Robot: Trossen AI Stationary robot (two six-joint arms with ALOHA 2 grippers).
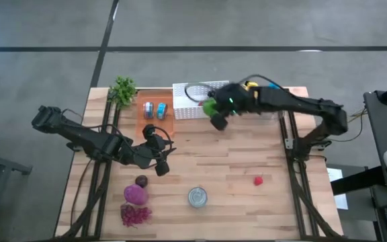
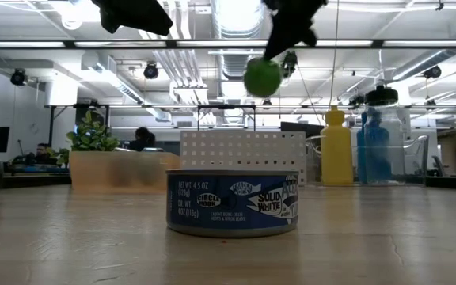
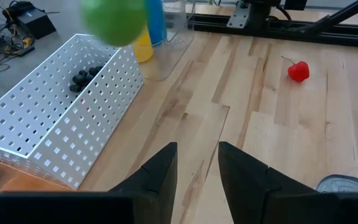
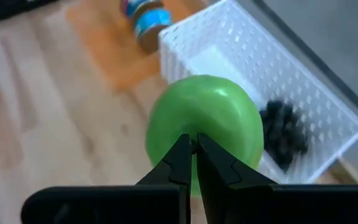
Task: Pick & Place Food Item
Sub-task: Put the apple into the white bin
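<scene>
A green apple (image 1: pixel 210 106) hangs in the air over the near wall of the white perforated basket (image 1: pixel 192 101) at the table's far middle. My right gripper (image 4: pixel 194 142) is shut at the apple's top; in the low view the apple (image 2: pixel 262 77) hangs under the gripper (image 2: pixel 282 43). My left gripper (image 1: pixel 160 161) waits open left of the table's middle, nothing between its fingers (image 3: pixel 166 171). In its view the apple (image 3: pixel 114 22) floats above the basket's far right end. My right gripper has its two fingertips closed together on the apple's upper side (image 4: pixel 194 132); what sits between them is too thin to make out. The fingers slant down from the table's right. The apple hangs below them, clear of table and basket.
Dark berries (image 4: pixel 283 140) lie in the basket. An orange tray (image 1: pixel 154 111) with two small cans and a plant (image 1: pixel 122 89) stand left of it; bottles (image 2: pixel 336 146) stand at the back right. Nearer lie a tuna can (image 1: pixel 197 197), a red fruit (image 1: pixel 258 180) and purple foods (image 1: pixel 135 202).
</scene>
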